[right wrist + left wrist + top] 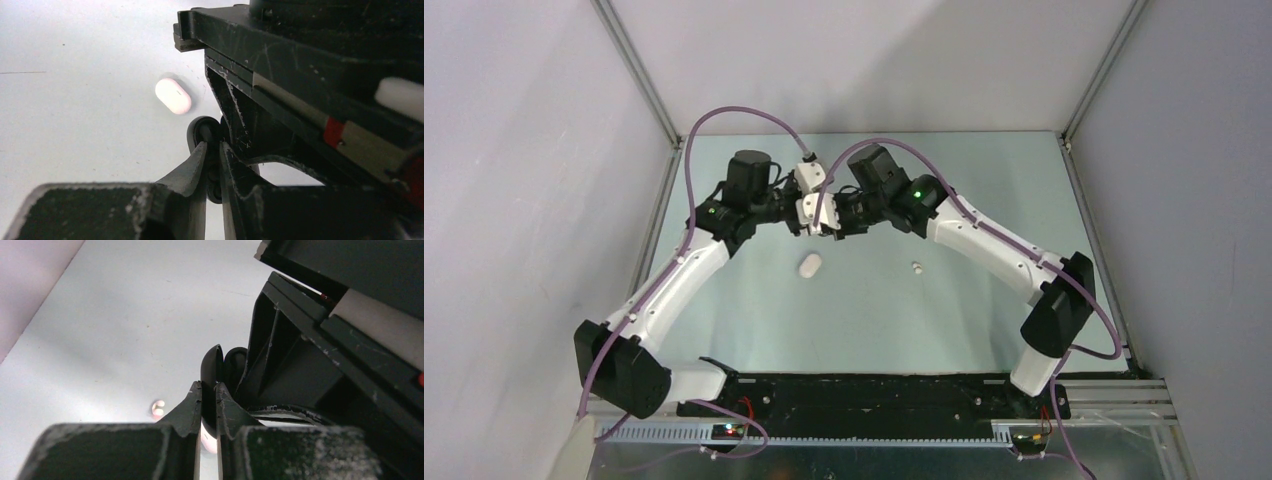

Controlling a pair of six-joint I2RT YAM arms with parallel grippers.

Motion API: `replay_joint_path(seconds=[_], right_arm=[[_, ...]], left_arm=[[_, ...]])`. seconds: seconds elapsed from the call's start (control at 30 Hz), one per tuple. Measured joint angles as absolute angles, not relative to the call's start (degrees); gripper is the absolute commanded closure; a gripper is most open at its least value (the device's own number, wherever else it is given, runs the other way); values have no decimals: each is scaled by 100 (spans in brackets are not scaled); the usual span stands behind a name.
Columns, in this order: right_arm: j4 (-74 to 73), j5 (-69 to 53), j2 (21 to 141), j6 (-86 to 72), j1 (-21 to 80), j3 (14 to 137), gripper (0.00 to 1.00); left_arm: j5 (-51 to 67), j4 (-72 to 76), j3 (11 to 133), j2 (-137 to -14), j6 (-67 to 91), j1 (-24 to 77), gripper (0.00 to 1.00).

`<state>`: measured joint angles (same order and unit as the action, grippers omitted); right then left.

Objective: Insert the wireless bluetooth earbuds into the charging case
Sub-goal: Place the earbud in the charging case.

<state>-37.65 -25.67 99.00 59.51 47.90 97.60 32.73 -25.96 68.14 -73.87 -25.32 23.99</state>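
Both arms meet above the middle of the table. My left gripper [208, 385] is shut on one thin edge of the black charging case [212, 367], held off the table; the case's other half [235, 364] stands just behind it. My right gripper [213, 144] comes in from the other side, its jaws a narrow slit apart with a dark rounded part of the case [200, 134] between them; I cannot tell whether they grip it. A white earbud [917, 268] lies on the table, and the left wrist view shows a white earbud [158, 409] too. No black earbud shows.
A shut white case [810, 265] lies on the table below the two grippers, and the right wrist view shows the white case [173, 96] as well. Grey walls with metal rails [639, 90] enclose the table at the left, right and back.
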Motion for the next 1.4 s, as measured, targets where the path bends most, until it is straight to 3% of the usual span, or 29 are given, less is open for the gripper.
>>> replay_joint_path(seconds=[0.63, 0.9, 1.17, 1.4], right_arm=[[-2932, -2235, 9268, 5203, 4797, 9056, 73], [-2611, -2908, 8407, 4171, 3983, 8355, 51], [-2388, -3885, 8246, 2536, 2934, 8141, 50], [-2364, -5127, 8847, 2108, 2755, 8082, 49]], left_arm=[[3341, -2462, 6764, -7293, -2530, 2423, 100], [3511, -2475, 6748, -7295, -2545, 2449, 100], [3964, -2477, 6755, -7295, -2600, 2379, 100], [4501, -2408, 6838, -7295, -2906, 2283, 100]])
